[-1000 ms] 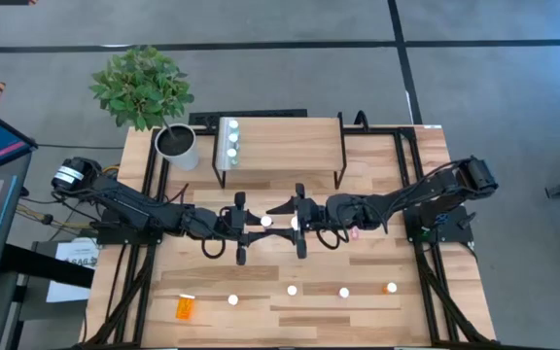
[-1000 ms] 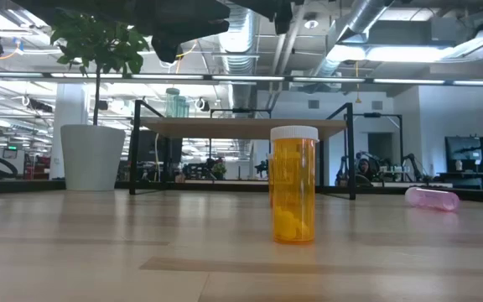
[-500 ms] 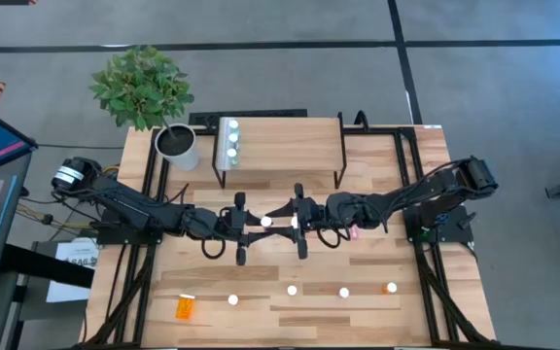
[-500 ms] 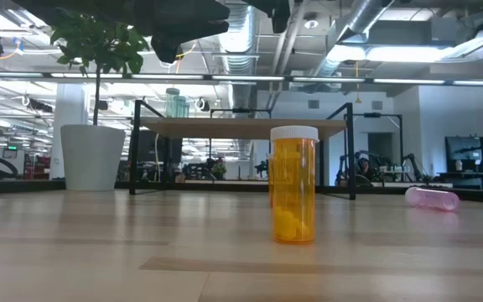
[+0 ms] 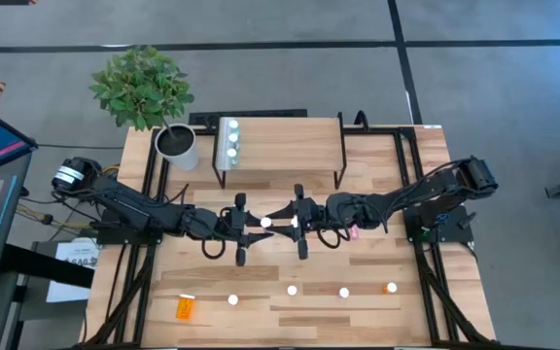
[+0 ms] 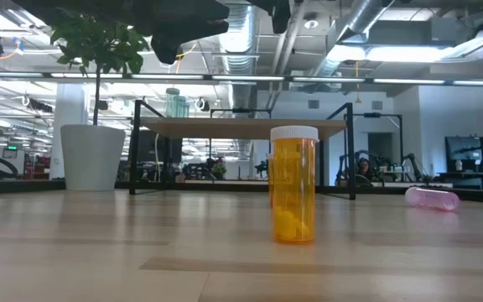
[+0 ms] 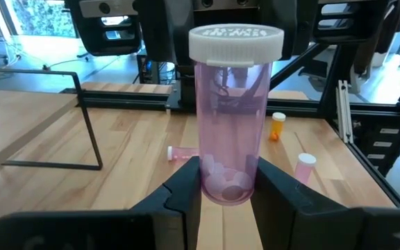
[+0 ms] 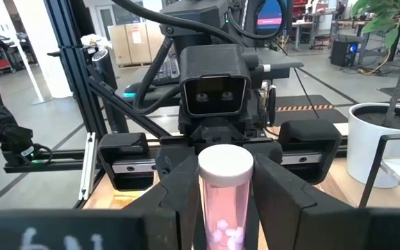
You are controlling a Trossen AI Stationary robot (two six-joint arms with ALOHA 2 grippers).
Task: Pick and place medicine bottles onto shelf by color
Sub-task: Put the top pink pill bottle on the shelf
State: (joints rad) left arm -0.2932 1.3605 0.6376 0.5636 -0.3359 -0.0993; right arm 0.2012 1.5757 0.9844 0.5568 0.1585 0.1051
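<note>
A pink bottle (image 7: 229, 118) is held upright between the 2 grippers at mid-table, just in front of the shelf (image 5: 285, 143). The left gripper (image 5: 241, 226) is clamped on the bottle's lower body; in the left wrist view both fingers (image 7: 186, 182) press its base. The right gripper (image 5: 298, 223) faces it from the opposite side, with the bottle standing between its 2 fingers (image 8: 180, 182).

This arrangement is judged to be a handover: the bottle is kept vertical and steady by the left arm so that the right arm can take it and carry it to the shelf. Whether the right fingers already touch the bottle's wall cannot be told from the right wrist view.

3 teal bottles (image 5: 230, 143) stand in a row at the shelf's end nearest the plant pot (image 5: 177, 146), so the sorting is judged to be at an early stage. On the table beyond the grippers, toward the near edge, a row of upright bottles (image 5: 292, 290) waits, with 1 orange bottle (image 5: 186, 308) lying on its side. Another pink bottle (image 5: 354, 232) lies just behind the right gripper.

Against the frames of 1 second earlier, no shift of arms or bottles is detected; only the right jaws have drawn in around the bottle.
</note>
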